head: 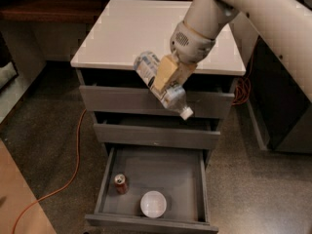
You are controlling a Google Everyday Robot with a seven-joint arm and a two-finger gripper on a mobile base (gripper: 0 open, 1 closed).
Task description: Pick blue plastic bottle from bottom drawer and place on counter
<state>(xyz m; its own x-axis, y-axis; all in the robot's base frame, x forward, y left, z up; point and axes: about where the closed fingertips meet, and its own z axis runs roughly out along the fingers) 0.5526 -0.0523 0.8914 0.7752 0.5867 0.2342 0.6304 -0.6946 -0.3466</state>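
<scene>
My gripper (pixel 165 78) is shut on the blue plastic bottle (pixel 157 83), which hangs tilted with its white cap down and to the right, in front of the top drawer. It is level with the front edge of the white counter (pixel 146 30), with my gripper slightly above its surface. The bottom drawer (pixel 155 179) stands pulled open below.
A red soda can (pixel 121 183) and a white round bowl (pixel 153 204) sit in the bottom drawer. The middle drawer (pixel 156 134) is slightly pulled out. An orange cable (pixel 73 165) runs on the floor at left. A dark wooden shelf (pixel 44 9) is behind left.
</scene>
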